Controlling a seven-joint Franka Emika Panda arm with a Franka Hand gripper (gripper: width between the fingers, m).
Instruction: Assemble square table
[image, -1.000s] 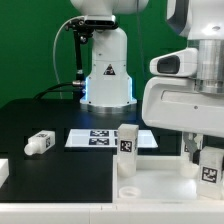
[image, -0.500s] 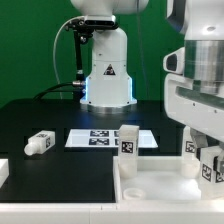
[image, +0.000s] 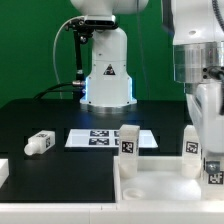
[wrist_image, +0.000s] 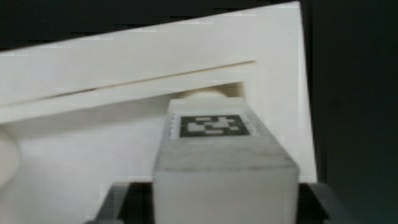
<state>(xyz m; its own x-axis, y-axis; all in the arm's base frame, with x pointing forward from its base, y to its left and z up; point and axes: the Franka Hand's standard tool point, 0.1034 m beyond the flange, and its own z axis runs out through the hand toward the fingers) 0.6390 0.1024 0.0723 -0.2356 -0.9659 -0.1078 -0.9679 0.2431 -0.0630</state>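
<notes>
The square table's white slab lies at the front of the exterior view, and its pale face fills the wrist view. One white leg stands upright on the slab's far left part, and another leg stands at its right. My gripper comes down at the exterior view's right edge, shut on a tagged leg held upright over the slab's right corner. In the wrist view that leg sits between my dark fingers, its far end near the slab's edge. My gripper grips its sides.
A loose leg lies on the black table at the exterior view's left. The marker board lies flat behind the slab. A white L-shaped piece shows at the left edge. The robot's base stands at the back.
The arm's wrist housing has turned in place, uncovering the leg standing at the slab's right. The held leg stays low over the right corner.
</notes>
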